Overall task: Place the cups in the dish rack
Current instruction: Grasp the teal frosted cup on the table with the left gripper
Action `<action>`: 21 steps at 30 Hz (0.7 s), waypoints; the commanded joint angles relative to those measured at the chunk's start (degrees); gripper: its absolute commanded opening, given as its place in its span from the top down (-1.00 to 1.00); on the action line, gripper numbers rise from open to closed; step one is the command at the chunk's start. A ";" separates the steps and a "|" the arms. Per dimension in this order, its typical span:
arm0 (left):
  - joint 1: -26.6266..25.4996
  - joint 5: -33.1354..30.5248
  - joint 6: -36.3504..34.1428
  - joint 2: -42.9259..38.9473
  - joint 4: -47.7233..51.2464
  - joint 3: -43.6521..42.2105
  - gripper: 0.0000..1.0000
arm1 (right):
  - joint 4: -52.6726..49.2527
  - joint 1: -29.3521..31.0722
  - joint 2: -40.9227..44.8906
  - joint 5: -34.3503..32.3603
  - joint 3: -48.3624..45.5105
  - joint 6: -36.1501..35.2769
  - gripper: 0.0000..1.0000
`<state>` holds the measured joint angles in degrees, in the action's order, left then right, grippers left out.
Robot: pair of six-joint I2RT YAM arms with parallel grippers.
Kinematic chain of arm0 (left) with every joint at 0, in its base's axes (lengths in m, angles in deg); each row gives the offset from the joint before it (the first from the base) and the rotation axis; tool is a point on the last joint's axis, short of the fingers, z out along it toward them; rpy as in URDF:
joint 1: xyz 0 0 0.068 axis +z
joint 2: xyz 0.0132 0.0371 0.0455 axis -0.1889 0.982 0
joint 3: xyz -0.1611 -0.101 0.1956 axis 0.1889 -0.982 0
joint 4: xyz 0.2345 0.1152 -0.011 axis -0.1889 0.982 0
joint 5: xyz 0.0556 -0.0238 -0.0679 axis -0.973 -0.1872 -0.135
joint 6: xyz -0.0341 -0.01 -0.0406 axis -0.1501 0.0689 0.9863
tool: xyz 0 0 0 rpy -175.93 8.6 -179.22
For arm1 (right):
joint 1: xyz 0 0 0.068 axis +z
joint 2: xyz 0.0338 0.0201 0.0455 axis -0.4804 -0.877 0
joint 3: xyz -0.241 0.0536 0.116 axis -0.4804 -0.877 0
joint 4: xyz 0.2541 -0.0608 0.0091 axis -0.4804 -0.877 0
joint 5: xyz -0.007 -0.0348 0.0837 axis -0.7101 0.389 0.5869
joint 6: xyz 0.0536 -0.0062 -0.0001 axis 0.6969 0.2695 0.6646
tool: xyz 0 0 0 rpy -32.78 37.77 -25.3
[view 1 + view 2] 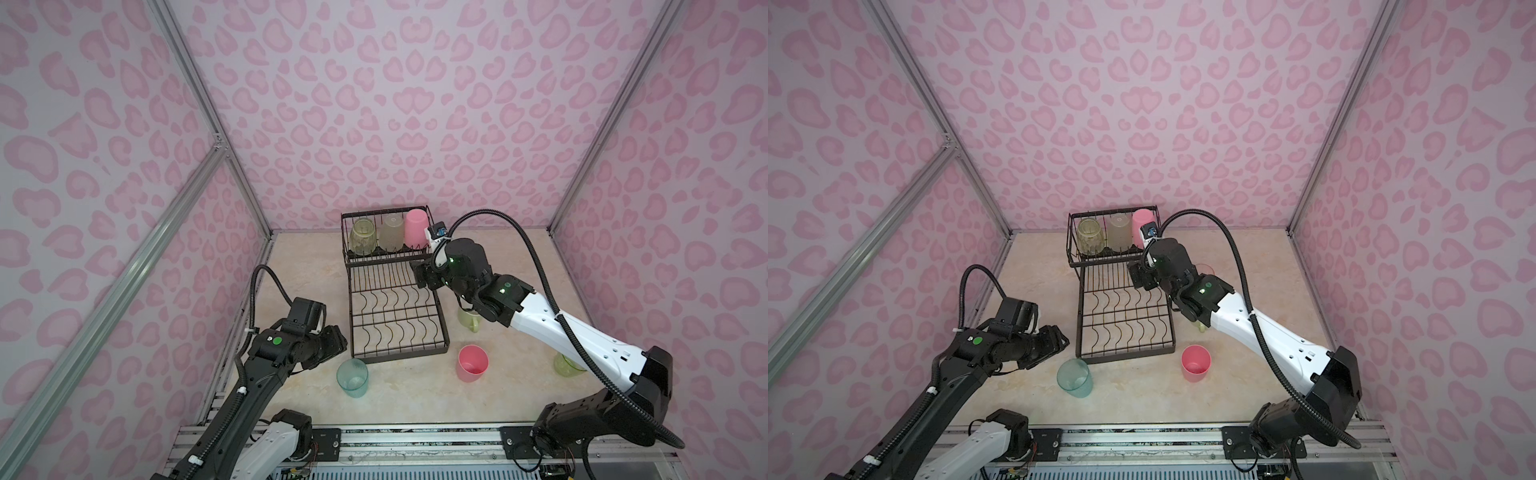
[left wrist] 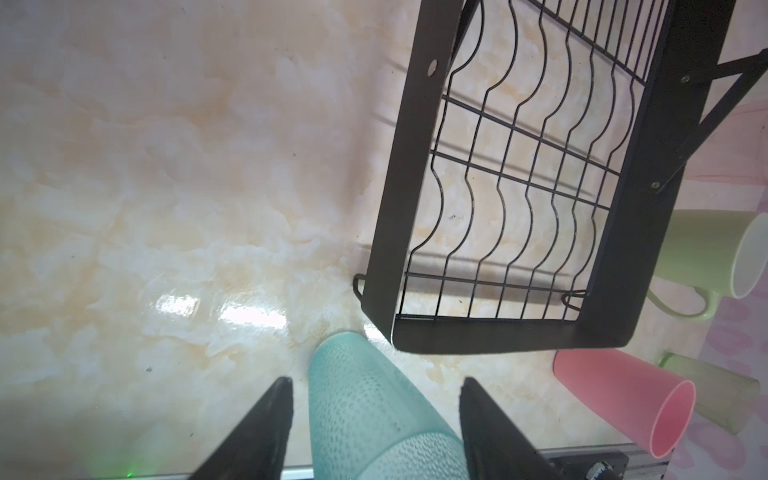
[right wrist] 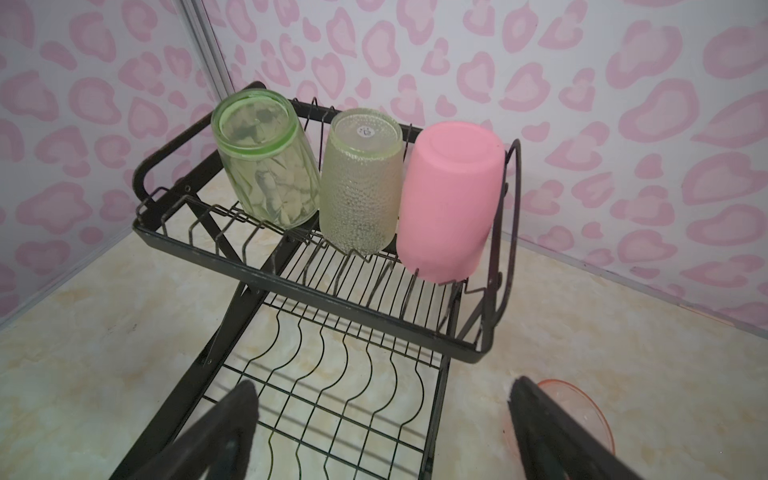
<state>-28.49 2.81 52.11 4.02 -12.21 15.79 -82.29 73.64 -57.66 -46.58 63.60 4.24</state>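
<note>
The black wire dish rack (image 1: pixel 399 355) (image 1: pixel 1125 357) stands mid-table. Its raised basket (image 3: pixel 291 286) holds three upturned cups: yellow-green (image 3: pixel 266 166), frosted grey-olive (image 3: pixel 359 187) and pink (image 3: pixel 446 208). A teal cup (image 1: pixel 352 377) (image 2: pixel 365 415) stands upright by the rack's near corner. My left gripper (image 1: pixel 338 351) (image 2: pixel 376 390) is part open, above and to the left of it, not yet around it. My right gripper (image 1: pixel 424 274) (image 3: pixel 384 384) hangs open and empty over the lower tray, just in front of the basket.
On the table right of the rack are a pink cup (image 1: pixel 472 363), a pale green mug (image 1: pixel 469 319) half under the right arm, and a yellow-green cup (image 1: pixel 565 365). A translucent pink-orange cup (image 3: pixel 582 407) sits beside the right finger. Walls enclose three sides.
</note>
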 commanded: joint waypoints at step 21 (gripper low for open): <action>-24.64 -8.75 14.13 9.90 6.71 7.57 0.00 | 4.98 -3.02 4.75 -1.81 -9.53 3.13 -0.82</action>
<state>-51.71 -4.49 64.02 13.24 -8.18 22.68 -78.96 70.95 -53.59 -48.46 54.94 6.75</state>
